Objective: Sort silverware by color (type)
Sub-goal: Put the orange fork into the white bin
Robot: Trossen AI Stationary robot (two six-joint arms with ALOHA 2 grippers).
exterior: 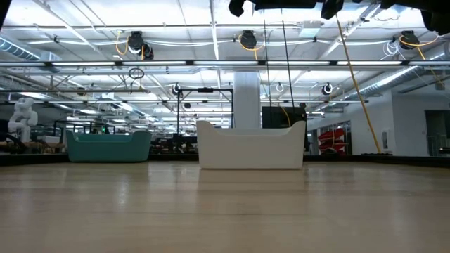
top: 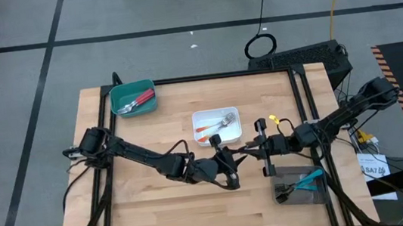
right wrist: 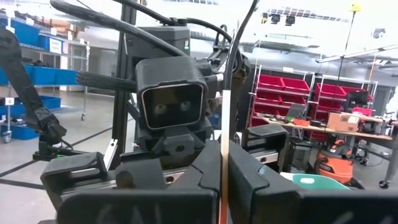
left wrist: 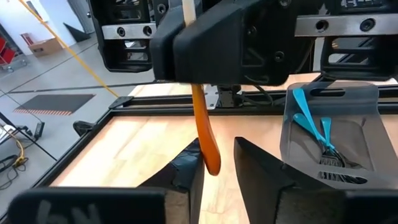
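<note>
My right gripper clenched on orange fork, held out mid-table for handover; my left gripper fingers flank handle, grip unclear.

dark jointed arms, black cables

An orange-handled fork hung between my pincers; red forks, orange forks and teal forks lay sorted by tray.
</note>
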